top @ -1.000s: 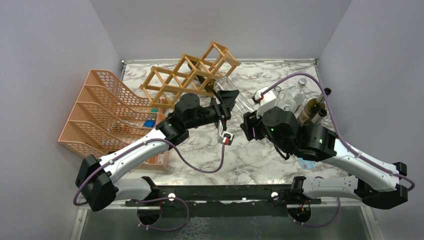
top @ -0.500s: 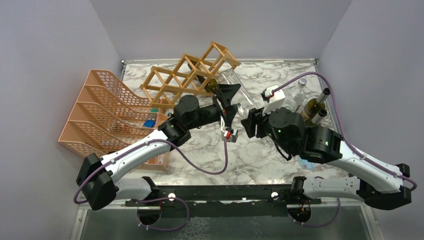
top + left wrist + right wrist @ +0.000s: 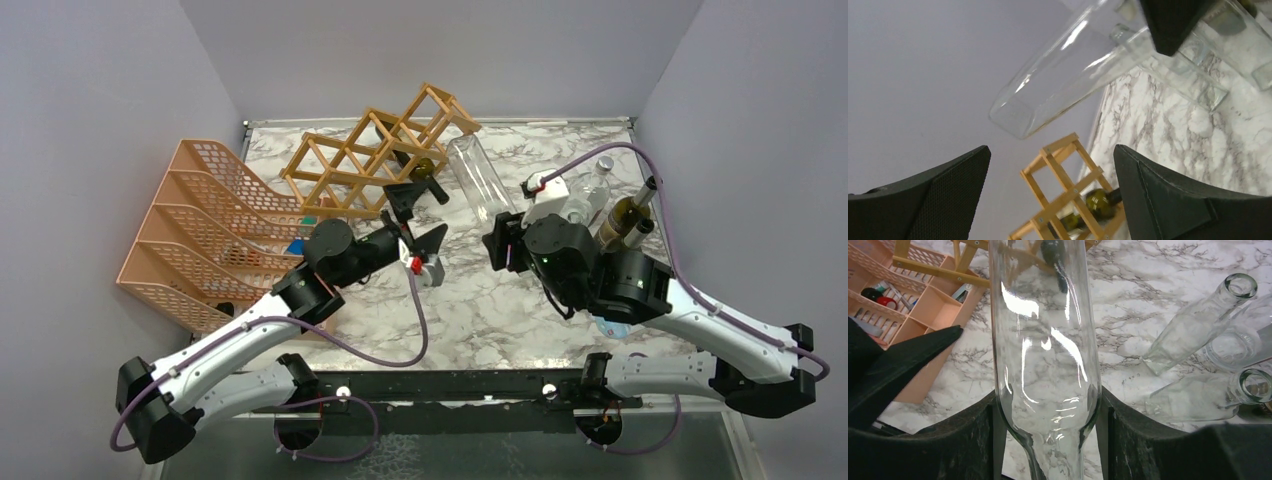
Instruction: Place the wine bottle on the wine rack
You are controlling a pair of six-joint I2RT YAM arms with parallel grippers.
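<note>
The marble-patterned table (image 3: 520, 300) is taken up on its left side by a salmon-pink mesh organizer (image 3: 200, 230), and at the back by the wine rack (image 3: 370, 150), a tan wooden lattice of diamond-shaped cells set at a slant. One cell near the rack's right end is already filled by a dark green bottle (image 3: 425, 167), which is also seen in the left wrist view. The clear glass wine bottle (image 3: 478, 180) is held off the table and tilted, just beside the right end of the rack, with its base toward the back wall and not yet inside any cell. It is clamped low on its body, above the neck, by the right gripper (image 3: 507, 228), whose jaws are seen in the right wrist view pressed against both sides of the glass. The left gripper (image 3: 420, 216) is spread to its full width and has hold of nothing; it is placed near the bottle, between it and the near corner of the rack. A cluster of spare bottles (image 3: 610, 200) is left at the right of the table. The step in hand is judged to be the carry to the rack. For the next move, the bottle's base would need to be lined up with a free cell and slid in, with the empty left gripper kept out of its path.
</note>
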